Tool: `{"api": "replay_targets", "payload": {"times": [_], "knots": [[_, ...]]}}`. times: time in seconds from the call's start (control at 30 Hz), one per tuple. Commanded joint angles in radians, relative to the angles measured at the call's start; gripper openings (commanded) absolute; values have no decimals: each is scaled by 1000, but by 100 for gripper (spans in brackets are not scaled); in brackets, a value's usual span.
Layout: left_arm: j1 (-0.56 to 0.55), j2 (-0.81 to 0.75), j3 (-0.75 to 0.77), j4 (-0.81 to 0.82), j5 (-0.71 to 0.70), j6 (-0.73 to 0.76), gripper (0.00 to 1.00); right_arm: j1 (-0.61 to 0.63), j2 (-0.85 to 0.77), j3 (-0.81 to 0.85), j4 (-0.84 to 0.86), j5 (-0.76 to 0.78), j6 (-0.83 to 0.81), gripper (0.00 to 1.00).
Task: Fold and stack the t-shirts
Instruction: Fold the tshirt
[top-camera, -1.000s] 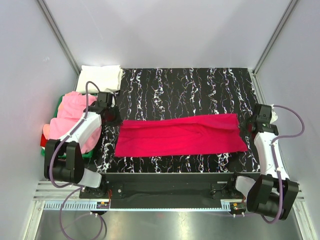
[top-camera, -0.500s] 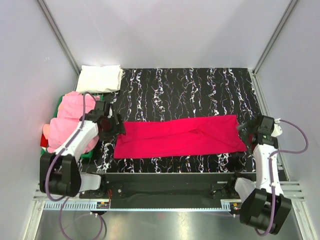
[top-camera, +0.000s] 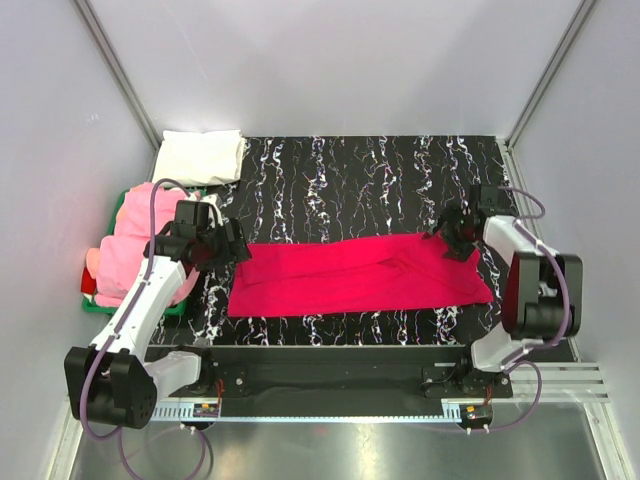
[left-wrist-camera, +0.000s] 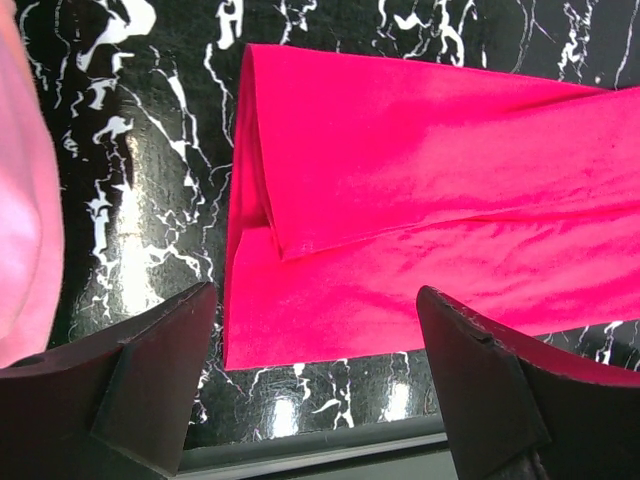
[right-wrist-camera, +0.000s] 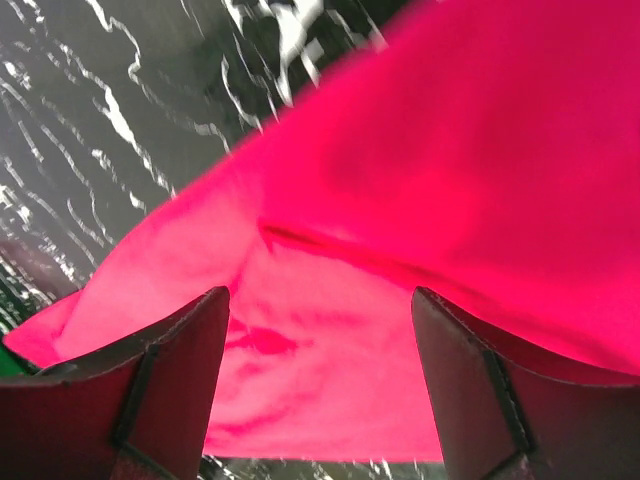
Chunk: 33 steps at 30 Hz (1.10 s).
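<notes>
Lying in a long folded strip across the table (top-camera: 400, 170), the red t-shirt (top-camera: 360, 272) seems light and limp. The left gripper (top-camera: 231, 250) and right gripper (top-camera: 452, 240) hover spread and empty above its ends, so the end corners look best to pinch.

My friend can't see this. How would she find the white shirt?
Start at the black marbled mat. On its far left corner lies the white shirt, folded into a rectangle. Its neighbours are a rumpled pink shirt on its near side and a red shirt spread on the mat; it alone is white.
</notes>
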<state>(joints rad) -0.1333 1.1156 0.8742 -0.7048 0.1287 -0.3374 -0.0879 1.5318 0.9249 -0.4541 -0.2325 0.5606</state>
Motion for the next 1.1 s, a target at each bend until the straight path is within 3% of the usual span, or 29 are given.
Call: {"api": "replay_targets", "payload": {"times": [0.0, 0.17, 0.57, 0.67, 0.8, 0.83, 0.93, 1.07], "knots": [[0, -3, -6, 34, 45, 24, 86, 30, 105, 129, 11, -27, -73, 80], [0, -20, -9, 39, 42, 21, 86, 72, 209, 250, -70, 18, -103, 78], [0, -28, -7, 34, 38, 24, 85, 152, 283, 252, -97, 81, -116, 63], [0, -30, -7, 34, 37, 24, 85, 160, 265, 230, -92, 102, -110, 54], [0, -27, -7, 34, 40, 24, 85, 159, 243, 216, -104, 143, -110, 32], [0, -25, -7, 34, 40, 26, 85, 160, 238, 213, -107, 150, -110, 20], [0, -25, -7, 34, 35, 26, 85, 160, 219, 210, -130, 174, -114, 7], [0, -26, -7, 34, 32, 24, 85, 163, 167, 193, -150, 185, -119, 0]]}}
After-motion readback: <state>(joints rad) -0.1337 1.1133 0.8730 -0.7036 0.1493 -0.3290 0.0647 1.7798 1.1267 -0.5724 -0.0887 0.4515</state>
